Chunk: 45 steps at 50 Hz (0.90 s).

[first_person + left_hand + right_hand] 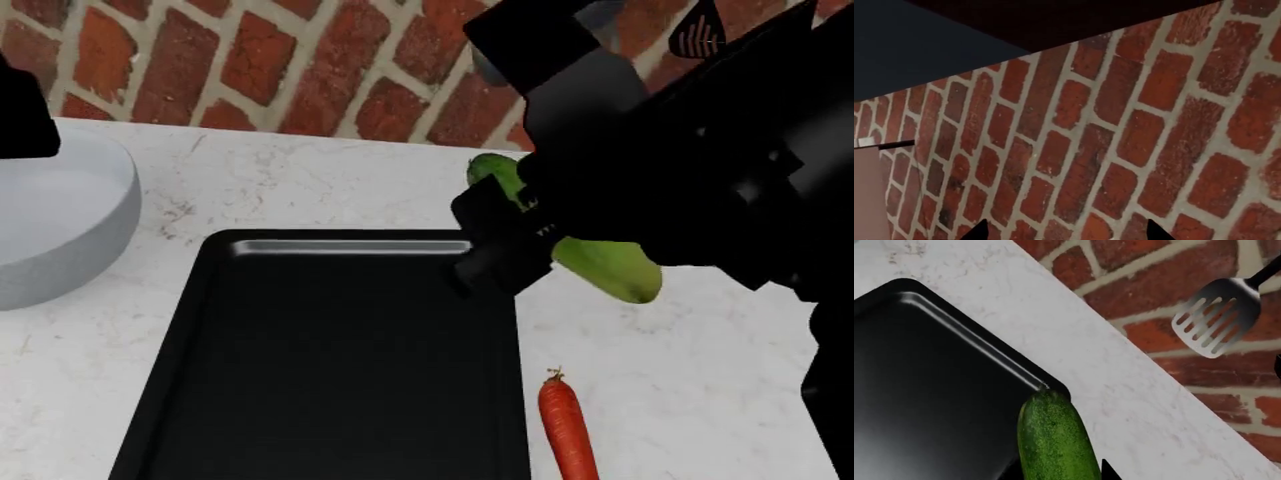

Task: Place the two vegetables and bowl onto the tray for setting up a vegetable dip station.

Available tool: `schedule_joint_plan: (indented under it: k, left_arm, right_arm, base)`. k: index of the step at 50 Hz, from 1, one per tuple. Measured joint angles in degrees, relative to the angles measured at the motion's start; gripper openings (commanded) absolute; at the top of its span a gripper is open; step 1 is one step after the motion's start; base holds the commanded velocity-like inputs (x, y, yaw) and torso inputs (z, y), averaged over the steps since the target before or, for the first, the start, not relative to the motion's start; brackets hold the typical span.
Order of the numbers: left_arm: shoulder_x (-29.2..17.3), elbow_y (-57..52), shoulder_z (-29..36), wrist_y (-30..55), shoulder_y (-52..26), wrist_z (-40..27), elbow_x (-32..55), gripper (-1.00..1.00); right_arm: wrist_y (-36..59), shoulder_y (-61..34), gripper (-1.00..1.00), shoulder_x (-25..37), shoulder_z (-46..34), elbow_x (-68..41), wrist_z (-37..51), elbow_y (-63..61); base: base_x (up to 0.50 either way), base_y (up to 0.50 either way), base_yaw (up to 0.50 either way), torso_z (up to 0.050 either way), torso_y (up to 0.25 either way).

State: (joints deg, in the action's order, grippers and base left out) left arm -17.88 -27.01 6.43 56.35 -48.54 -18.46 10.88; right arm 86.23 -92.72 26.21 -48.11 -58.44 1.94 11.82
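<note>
We see our right gripper (514, 235) closed around the cucumber (607, 262), holding it tilted above the tray's (174, 330) far right corner. Our left gripper (1064, 235) shows two dark fingertips set well apart, holding nothing, facing the brick wall (1121, 125). The carrot (570, 430) lies on the counter (667, 380) just beside the tray; the bowl (60, 215) sits at the tray's far left.

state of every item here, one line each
cucumber: gripped and lifted by the right end effector, at the tray's far right corner
carrot: lying on the counter, right of the tray
bowl: upright on the counter, left of the tray
tray: empty
spatula: hanging on the brick wall
</note>
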Motion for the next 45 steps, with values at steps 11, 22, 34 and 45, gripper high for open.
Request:
schedule_joint_plan:
  k: [11,22,34,45]
  left_arm:
    - [-0.3,-1.0,-1.1,0.5,0.5,-0.1,0.6,1.0]
    - [-0.6,-1.9,-2.0,0.8,0.9,-0.1,1.1,1.0]
    - [-0.9,-2.8,-2.7,1.5,1.1,-0.1,1.8,1.0]
    - [-1.1,-3.2,-3.5,1.6,1.4,-0.1,2.3,1.0]
  right_arm:
    - [1.4,1.1,-1.0,-5.9,8.1,-4.8,10.0,8.2]
    - [-1.2,1.7,-1.0,-10.9,8.2,-4.1,15.0,15.9]
    - [-5.4,3.0,-1.0,-14.5,9.3,-3.4,18.4,21.8]
    - [-9.4,3.7,-1.0,-17.0,7.8,-1.9,16.6,26.6]
  base:
    - [0.0,0.0,0.0,0.0,0.0]
    - [0.0,0.0,0.0,0.0,0.0]
    - [0.0,0.0,0.0,0.0,0.0]
    - [0.0,0.0,0.0,0.0,0.0]
